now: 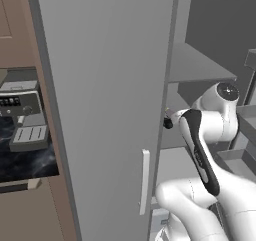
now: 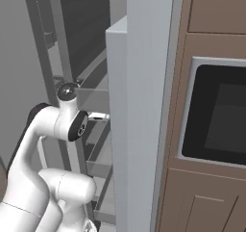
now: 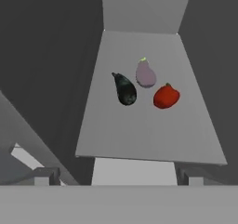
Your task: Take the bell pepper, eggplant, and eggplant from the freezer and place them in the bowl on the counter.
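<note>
Grey freezer shelf (image 3: 139, 125) ahead of the spread pincer holds pepper (image 3: 166, 96) near both eggplants (image 3: 124, 90), with clear gaps between.

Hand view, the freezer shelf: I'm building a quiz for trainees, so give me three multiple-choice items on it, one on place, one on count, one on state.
1. Where does the red pepper lie on the shelf in the hand view?
A. Right of the dark eggplant
B. Left of the dark eggplant
C. On top of the pale eggplant

2. How many vegetables lie on the shelf?
A. One
B. Three
C. Five

3. What is the state of the freezer door?
A. Shut
B. Swung open
C. Taken off

Answers:
1. A, the pepper sits right of the dark eggplant and below the pale eggplant.
2. B, two eggplants and one pepper show.
3. B, both base views show the door standing out from the shelves, with the arm reaching in past it.
</note>
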You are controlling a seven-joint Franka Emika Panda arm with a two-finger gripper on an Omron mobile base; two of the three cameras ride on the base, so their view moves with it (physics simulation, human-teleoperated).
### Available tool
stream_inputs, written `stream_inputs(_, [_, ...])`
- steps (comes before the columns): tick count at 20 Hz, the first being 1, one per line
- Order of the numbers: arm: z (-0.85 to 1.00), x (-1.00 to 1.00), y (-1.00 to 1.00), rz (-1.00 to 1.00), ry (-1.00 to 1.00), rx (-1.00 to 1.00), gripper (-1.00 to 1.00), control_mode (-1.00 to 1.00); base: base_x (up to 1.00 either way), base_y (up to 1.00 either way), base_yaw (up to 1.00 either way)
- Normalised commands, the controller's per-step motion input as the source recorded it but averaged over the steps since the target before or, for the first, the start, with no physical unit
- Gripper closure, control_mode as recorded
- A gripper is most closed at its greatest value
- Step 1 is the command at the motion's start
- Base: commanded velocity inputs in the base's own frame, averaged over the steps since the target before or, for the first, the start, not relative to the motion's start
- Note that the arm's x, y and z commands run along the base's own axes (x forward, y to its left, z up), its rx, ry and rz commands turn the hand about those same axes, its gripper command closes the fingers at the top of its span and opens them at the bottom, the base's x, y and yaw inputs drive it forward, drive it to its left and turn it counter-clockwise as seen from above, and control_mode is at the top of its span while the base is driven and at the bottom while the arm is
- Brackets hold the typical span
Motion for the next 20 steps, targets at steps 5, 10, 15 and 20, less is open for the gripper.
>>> stream_inputs(5, [-0.06, 0.23, -0.19, 0.0, 0.0, 0.0, -1.0, -1.0, 0.0, 0.0, 0.0])
stream_inputs(10, [-0.11, 0.26, -0.05, 0.0, 0.01, 0.0, -1.0, -1.0, 0.0, 0.0, 0.0])
stream_inputs(15, [-0.1, 0.21, -0.07, 0.01, 0.0, 0.0, -1.0, -1.0, 0.0, 0.0, 0.0])
stream_inputs(20, [-0.15, 0.16, -0.09, 0.02, 0.0, 0.0, -1.0, -1.0, 0.0, 0.0, 0.0])
